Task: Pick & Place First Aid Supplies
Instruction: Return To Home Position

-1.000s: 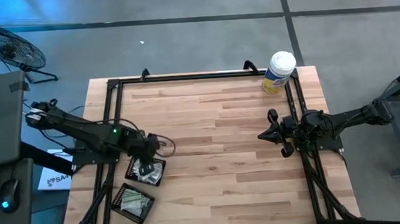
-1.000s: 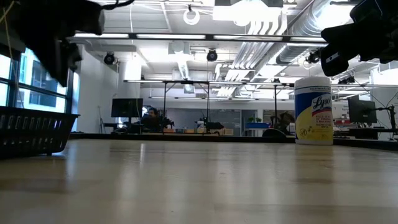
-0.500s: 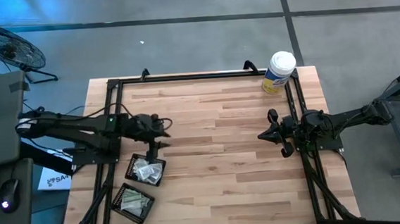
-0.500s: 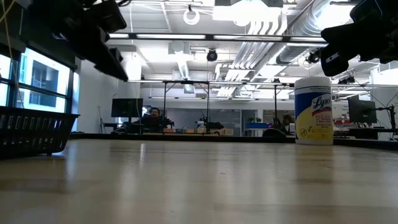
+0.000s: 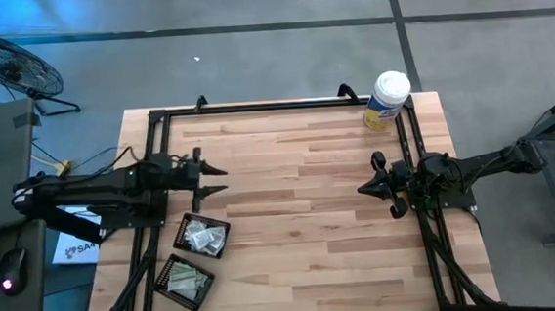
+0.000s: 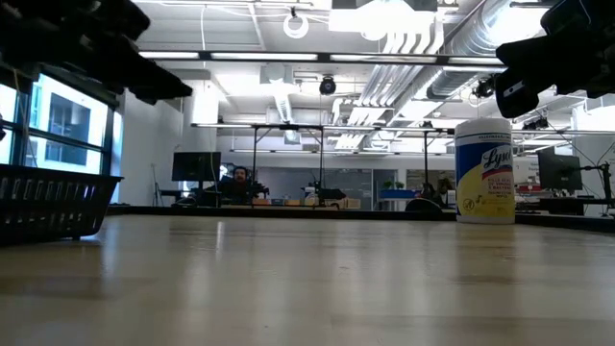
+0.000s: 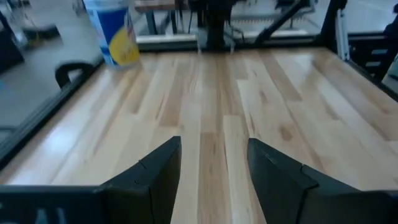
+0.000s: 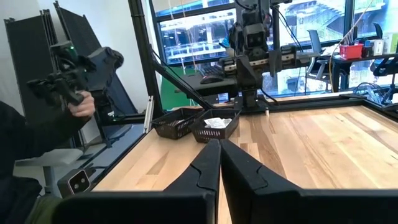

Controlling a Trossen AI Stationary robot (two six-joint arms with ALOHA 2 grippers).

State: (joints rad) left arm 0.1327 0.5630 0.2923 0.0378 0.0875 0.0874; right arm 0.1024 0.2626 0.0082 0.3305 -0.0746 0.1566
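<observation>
The wooden table lay bare ahead of both pairs of fingers. The left gripper hovered over the table's left side, fingers spread apart and holding nothing. The right gripper waited at the right edge, fingers pressed together and empty. A white canister stood at the far corner, off to the side of the right fingers. A black mesh tray sat just beside the left fingers, a second tray beyond it. The first aid packets lay inside both trays.

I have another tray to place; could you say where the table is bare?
The table is bare in the middle, between the open left end effector and the shut right end effector. Crowded: black trays at the left edge, canister in the right corner.
</observation>
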